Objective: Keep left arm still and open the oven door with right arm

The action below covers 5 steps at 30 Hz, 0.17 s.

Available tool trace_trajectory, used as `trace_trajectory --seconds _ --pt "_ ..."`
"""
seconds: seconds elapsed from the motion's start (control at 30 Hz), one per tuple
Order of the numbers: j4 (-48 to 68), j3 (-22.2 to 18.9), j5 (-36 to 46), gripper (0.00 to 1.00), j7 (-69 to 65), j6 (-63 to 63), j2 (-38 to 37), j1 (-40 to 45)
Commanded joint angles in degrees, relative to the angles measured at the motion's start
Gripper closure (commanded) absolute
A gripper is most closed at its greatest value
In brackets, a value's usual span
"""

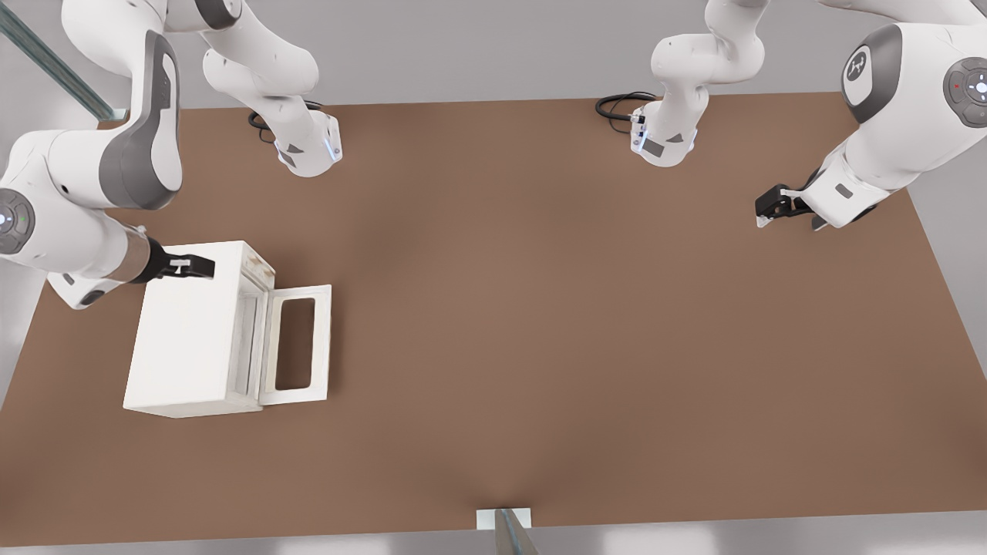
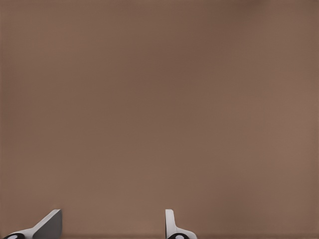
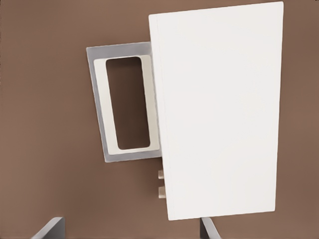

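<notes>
The oven [image 1: 189,331] is a cream-white box on the brown table at the front view's left. The oven door [image 1: 297,343] hangs fully open and lies flat toward the front view's right, with its dark window facing up. My gripper [image 1: 205,267] hovers above the oven's top at its far end, and the white right arm [image 1: 69,231] reaches in from the front view's left. In the right wrist view I look straight down on the oven [image 3: 219,109] and the oven door [image 3: 124,102]. The gripper [image 3: 130,228] is open, its fingertips [image 3: 50,228] wide apart and holding nothing.
Two small knobs [image 3: 161,184] stick out of the oven's front beside the door. Both arm bases [image 1: 308,150] [image 1: 663,139] with black cables stand at the table's far edge. A metal post [image 1: 509,532] rises at the near edge. The parked arm's gripper [image 1: 771,206] hangs at the front view's right.
</notes>
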<state>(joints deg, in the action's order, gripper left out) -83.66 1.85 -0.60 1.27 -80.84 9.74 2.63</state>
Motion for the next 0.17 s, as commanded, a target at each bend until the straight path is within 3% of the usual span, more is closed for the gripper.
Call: trace_trajectory --seconds 0.0,0.13 --pt "-0.1 0.0 0.24 0.0 -6.98 -0.37 -0.16 0.0" --pt "-0.27 -0.09 0.24 0.0 -6.81 -0.54 -0.16 0.09"
